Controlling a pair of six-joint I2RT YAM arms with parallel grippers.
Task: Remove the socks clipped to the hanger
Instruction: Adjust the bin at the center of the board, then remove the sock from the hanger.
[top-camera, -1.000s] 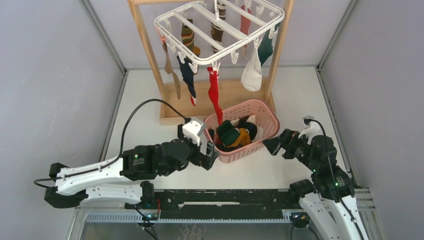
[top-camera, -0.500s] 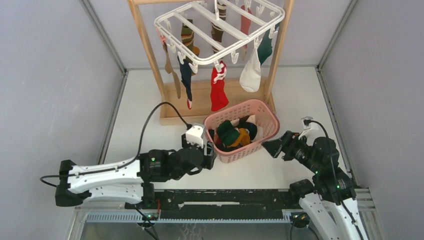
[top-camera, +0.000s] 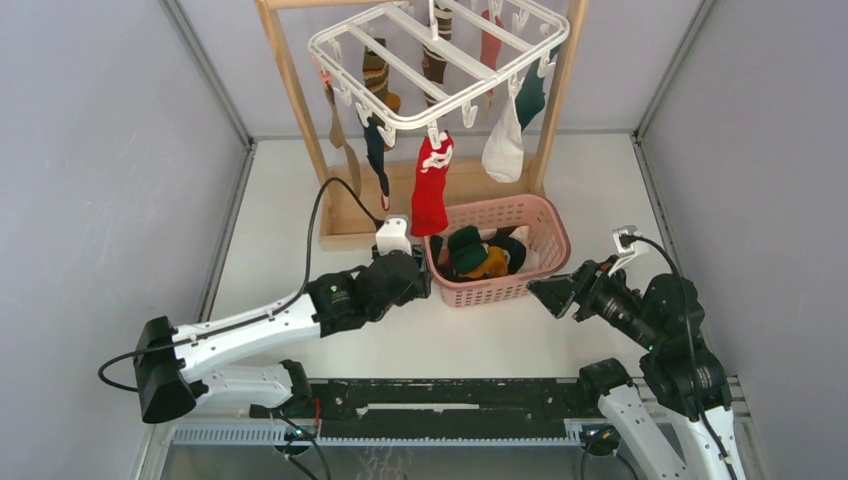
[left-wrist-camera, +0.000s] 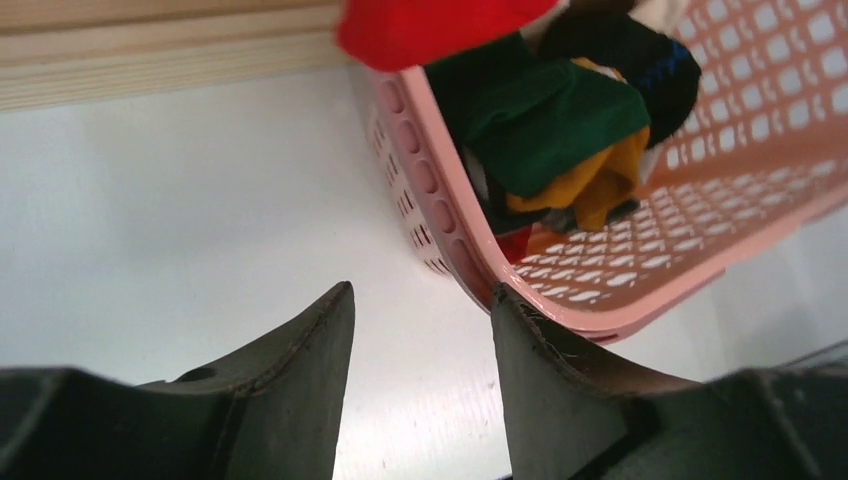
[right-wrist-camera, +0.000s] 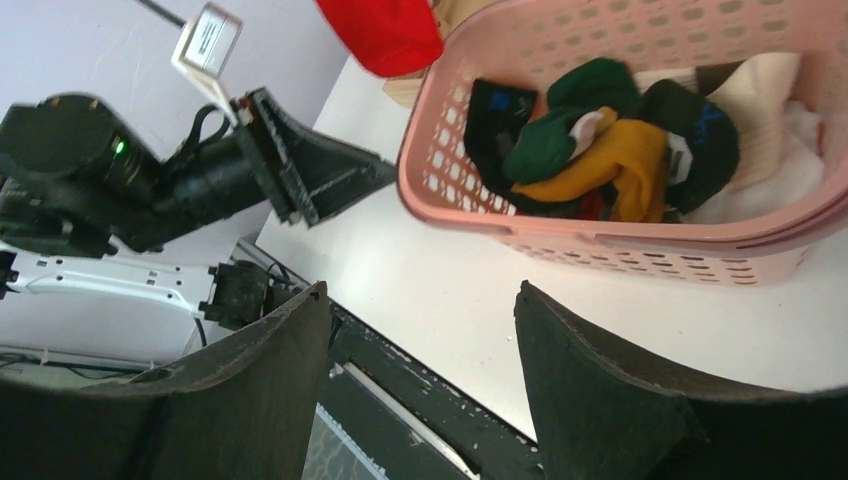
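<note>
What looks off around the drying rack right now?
The red fabric sock clipped at the front rim of the white plastic hanger hangs straight down, close to the rim of the pink plastic basket. Nothing else stands out.

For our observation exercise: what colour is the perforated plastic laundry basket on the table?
Pink; the perforated plastic laundry basket shows best in the right wrist view.

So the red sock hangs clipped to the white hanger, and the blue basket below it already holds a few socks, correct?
Not quite: the basket is pink, not blue, as the top external view shows. The red sock does hang clipped to the white hanger, and the basket below it already holds a few socks.
</note>
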